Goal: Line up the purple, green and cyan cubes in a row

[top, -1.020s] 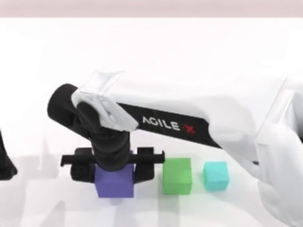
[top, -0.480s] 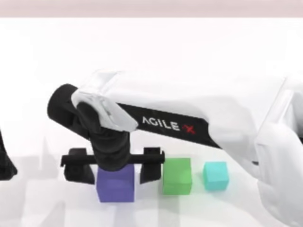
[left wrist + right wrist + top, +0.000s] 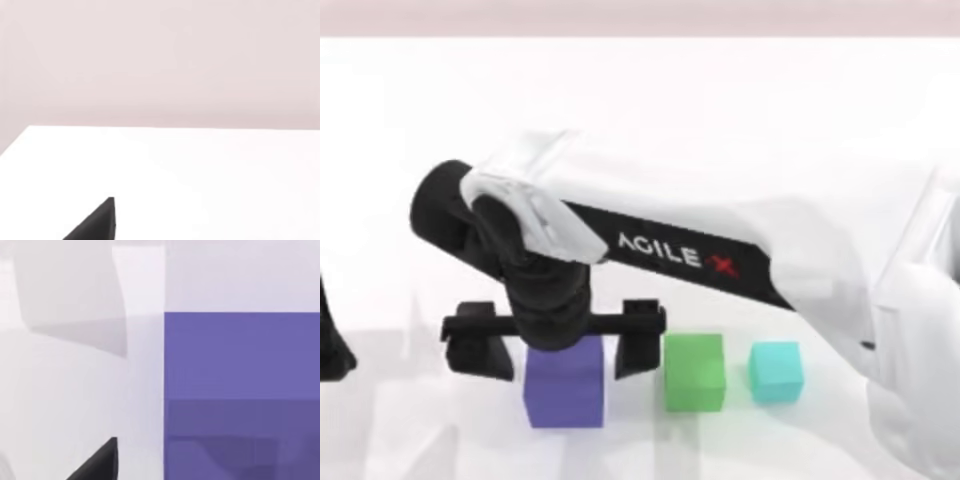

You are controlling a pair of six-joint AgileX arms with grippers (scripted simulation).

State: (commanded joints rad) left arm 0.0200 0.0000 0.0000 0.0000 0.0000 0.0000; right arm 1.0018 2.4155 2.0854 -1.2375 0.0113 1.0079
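Low in the top view, the purple cube, green cube and cyan cube sit in a row on the counter. The right hand hovers over the purple one, fingers spread wide, gripping nothing — best lifted straight up, clear of the cube's sides. The left arm sits parked at the left edge.

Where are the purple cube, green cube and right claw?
purple cube (image 3: 564,384): top view, middle of its top face.
green cube (image 3: 694,372): top view, middle of its top face.
right claw (image 3: 560,345): top view, midway between its open fingertips, above the purple cube.
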